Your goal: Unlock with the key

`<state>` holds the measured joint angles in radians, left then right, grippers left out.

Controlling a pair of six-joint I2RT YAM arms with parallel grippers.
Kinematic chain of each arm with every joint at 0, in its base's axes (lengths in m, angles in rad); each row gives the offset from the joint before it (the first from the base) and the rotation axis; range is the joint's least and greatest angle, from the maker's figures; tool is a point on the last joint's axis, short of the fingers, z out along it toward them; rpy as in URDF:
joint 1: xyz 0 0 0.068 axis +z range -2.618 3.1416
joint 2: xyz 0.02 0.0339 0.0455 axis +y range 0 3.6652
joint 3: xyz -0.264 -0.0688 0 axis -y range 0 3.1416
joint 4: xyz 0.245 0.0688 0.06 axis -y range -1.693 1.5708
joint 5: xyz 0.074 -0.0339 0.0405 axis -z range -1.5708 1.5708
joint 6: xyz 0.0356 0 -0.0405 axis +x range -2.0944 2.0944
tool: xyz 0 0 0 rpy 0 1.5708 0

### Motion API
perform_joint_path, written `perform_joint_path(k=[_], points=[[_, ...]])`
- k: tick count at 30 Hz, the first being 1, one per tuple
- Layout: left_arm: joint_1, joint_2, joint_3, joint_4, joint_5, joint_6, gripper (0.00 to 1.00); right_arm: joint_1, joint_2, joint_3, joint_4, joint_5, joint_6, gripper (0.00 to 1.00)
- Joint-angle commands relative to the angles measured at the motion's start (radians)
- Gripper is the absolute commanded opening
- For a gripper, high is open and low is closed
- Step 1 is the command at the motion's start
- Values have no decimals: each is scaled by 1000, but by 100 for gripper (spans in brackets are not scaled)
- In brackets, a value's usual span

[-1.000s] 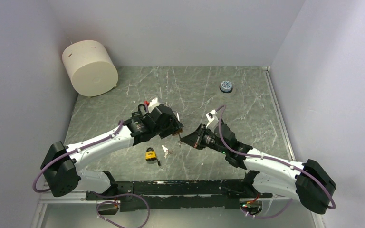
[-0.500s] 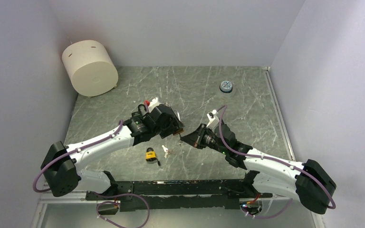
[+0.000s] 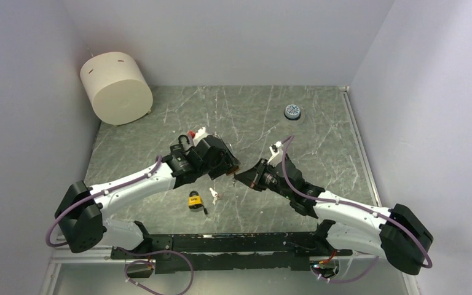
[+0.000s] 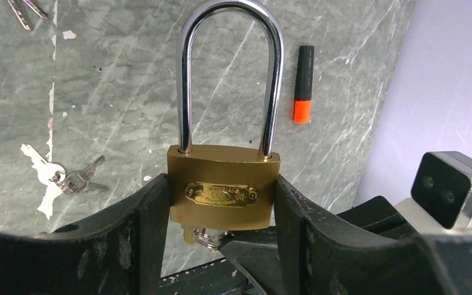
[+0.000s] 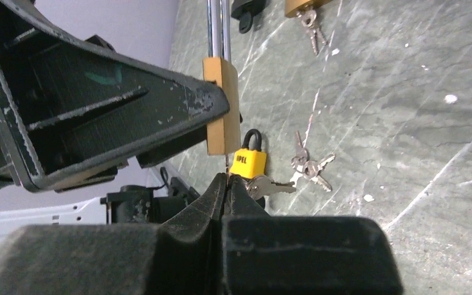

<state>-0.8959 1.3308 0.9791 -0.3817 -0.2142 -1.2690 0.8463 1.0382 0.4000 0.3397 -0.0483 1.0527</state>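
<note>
Marbled grey desk (image 3: 319, 123) lies beneath both arms. Above it the left hand (image 4: 221, 212) clamps the brass padlock (image 4: 222, 184) by its body, steadying the keyhole toward the right hand (image 5: 226, 184). That hand is pinched shut on the key (image 4: 201, 238) at the padlock's underside, seemingly ready for turning.

The 2 arms, left arm (image 3: 129, 187) and right arm (image 3: 356, 215), have white shells, bulky black joints and looping purple cables (image 3: 49, 232), while the left gripper (image 4: 221, 187) has scuffed black fingers (image 4: 144, 227).
</note>
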Motion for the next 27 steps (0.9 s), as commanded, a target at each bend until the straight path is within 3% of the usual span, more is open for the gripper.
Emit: perform_joint_path(k=[1, 8, 18, 24, 27], points=[[-7, 0, 3, 101, 67, -35, 3, -12, 29, 29, 25, 135, -27, 0], [-7, 28, -8, 136, 124, -38, 2, -18, 34, 31, 51, 145, -76, 0], [-6, 13, -64, 308, 307, -93, 3, -130, 97, 75, 132, -1, -27, 0], [-6, -18, -76, 316, 290, -69, 3, -156, 103, 63, 195, -78, 3, 0], [-6, -37, -93, 330, 257, -35, 3, -182, 89, 15, 312, -172, 17, 0]])
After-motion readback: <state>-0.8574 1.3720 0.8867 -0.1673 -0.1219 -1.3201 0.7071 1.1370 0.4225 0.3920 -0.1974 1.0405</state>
